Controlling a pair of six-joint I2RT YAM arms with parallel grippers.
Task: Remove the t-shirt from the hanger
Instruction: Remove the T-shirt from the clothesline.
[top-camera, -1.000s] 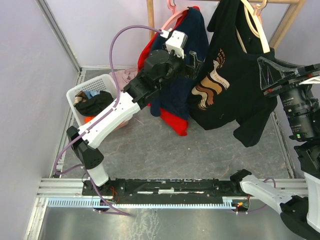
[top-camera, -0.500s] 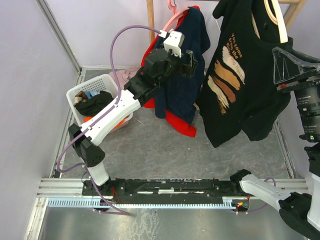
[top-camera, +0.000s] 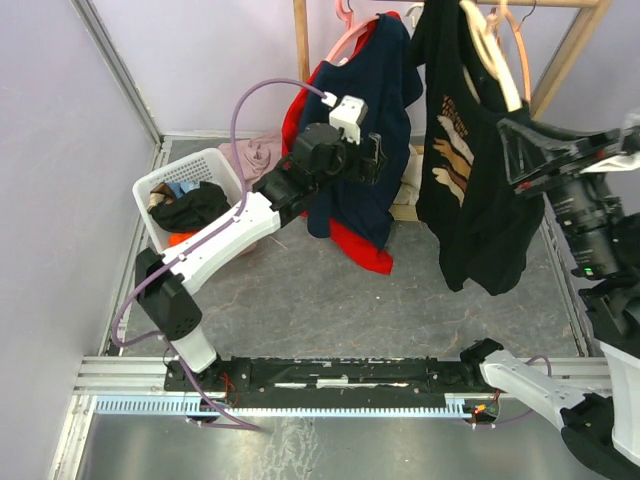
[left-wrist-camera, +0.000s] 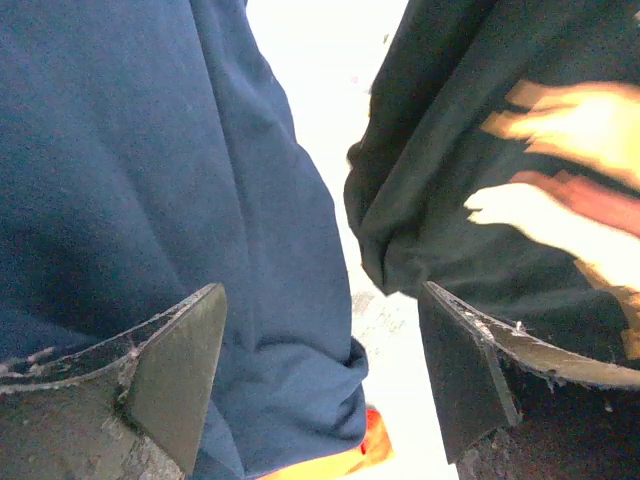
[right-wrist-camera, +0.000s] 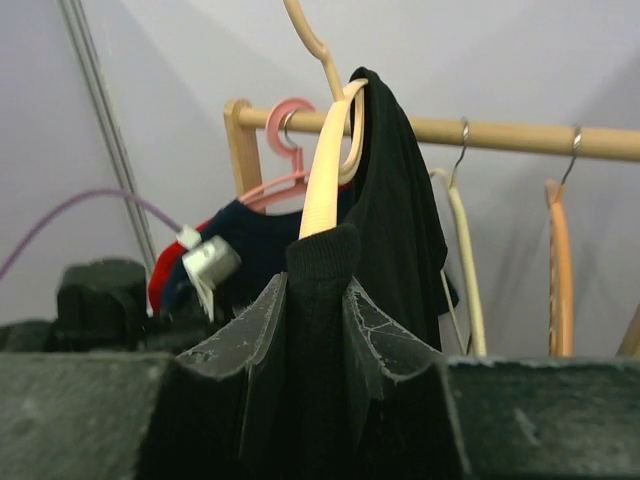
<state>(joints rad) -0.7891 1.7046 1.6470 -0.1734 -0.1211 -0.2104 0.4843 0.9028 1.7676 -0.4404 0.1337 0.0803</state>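
Near the rail (right-wrist-camera: 520, 134), the black t-shirt (top-camera: 480, 215) hangs straight down, right fingers (right-wrist-camera: 250, 335) pinching it, left fingers (left-wrist-camera: 178, 362) spread.

White-shelled left arm (top-camera: 220, 240), black joints, looping purple cable (top-camera: 236, 115)

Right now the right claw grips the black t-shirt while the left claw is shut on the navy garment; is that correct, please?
Not quite: the left claw is open in front of the navy garment, holding nothing, as the left wrist view shows. The right claw does grip the black t-shirt.
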